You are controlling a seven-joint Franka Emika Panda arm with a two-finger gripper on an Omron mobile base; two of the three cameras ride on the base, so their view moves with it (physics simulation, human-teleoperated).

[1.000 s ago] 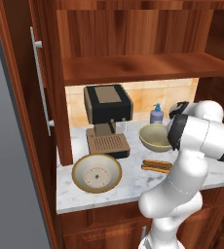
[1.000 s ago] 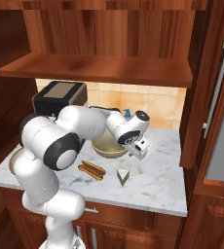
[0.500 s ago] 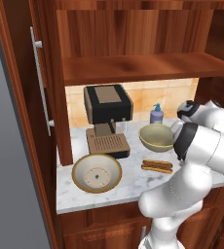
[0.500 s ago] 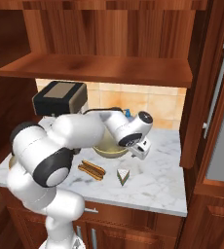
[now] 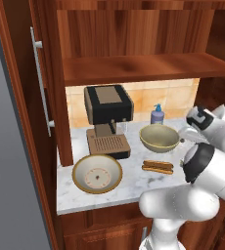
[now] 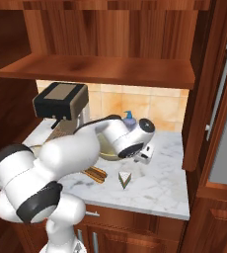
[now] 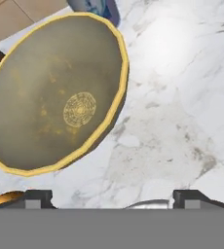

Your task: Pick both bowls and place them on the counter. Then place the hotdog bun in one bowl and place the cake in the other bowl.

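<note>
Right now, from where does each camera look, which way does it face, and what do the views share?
Left base view: behind the arm's left, facing forward and down at the counter; white arm lower right.
Right base view: behind its right, facing the same counter; arm lower left, gripper over the marble.
Hand view: on the hand, looking down past the fingertips.
All share the deep bowl; both base views share the coffee machine.

Reddish wooden cabinets (image 5: 134, 29), tan tile backsplash (image 6: 150, 106)

The arm has swung right, carrying the gripper (image 6: 144, 157) off the olive bowl (image 5: 159, 137), apparently empty.
</note>
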